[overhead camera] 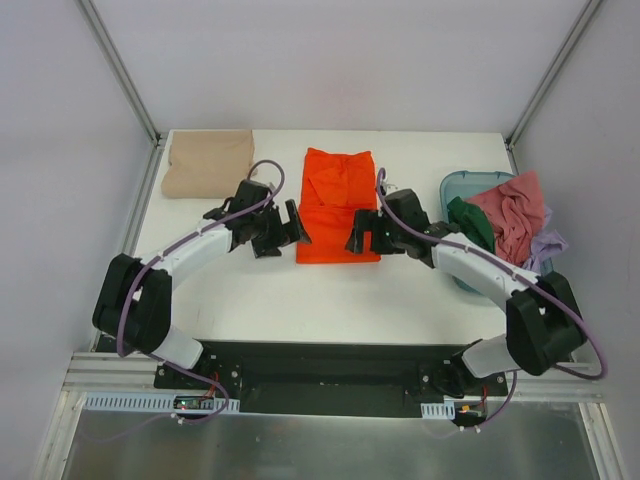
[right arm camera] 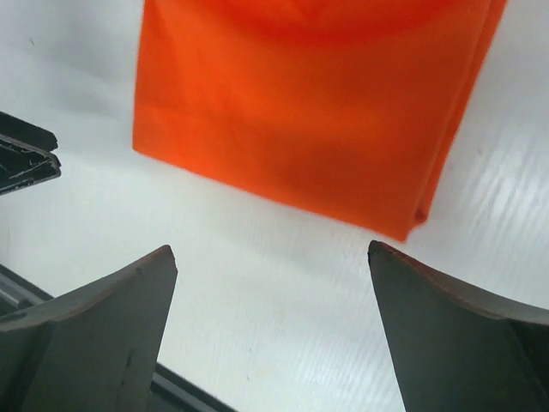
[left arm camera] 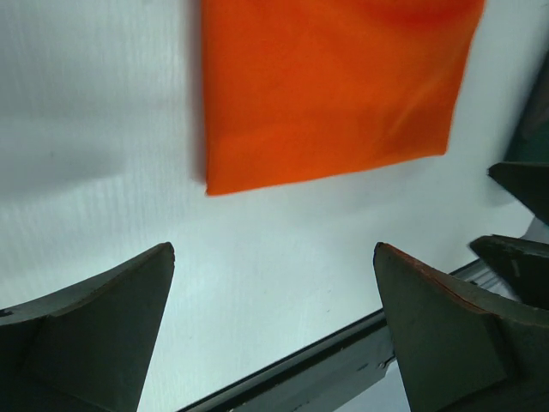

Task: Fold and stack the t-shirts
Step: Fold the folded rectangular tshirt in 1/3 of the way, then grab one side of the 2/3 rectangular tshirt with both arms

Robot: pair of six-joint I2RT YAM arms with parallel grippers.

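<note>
Top cam: orange shirt (overhead camera: 338,205) sits folded in a long rectangle mid table (overhead camera: 330,295). Tan shirt (overhead camera: 207,163) is folded at the far left corner, well apart from it. Pink shirt (overhead camera: 512,215), green shirt (overhead camera: 468,222) and lilac shirt (overhead camera: 548,245) are heaped in and over the tub (overhead camera: 452,185) on the right, not folded yet. Left gripper (overhead camera: 288,228) and right gripper (overhead camera: 358,234) flank the orange one's near end, both spread wide w/ nothing in them. Risk imo: if they take the near corners and lift out of sync, the fold skews or opens up

Left wrist cam: left gripper (left arm camera: 274,253) is wide apart and empty, w/ bare table between the fingers. The orange shirt (left arm camera: 334,86) corner is ahead and a bit left of centre, not lined up w/ the gap. Dropping straight down probably pinches table or snags just the top layer. The other gripper is close at the right edge, so the two could bump if both close in

Right wrist cam: right gripper (right arm camera: 270,253) same deal, released, nothing held. Orange shirt (right arm camera: 317,112) shows stacked layers at its right-hand corner. Grab 1 layer only and it peels open; can't tell how many there are tbh. Thin cloth lying flat, so fingers may just shove and wrinkle it
</note>
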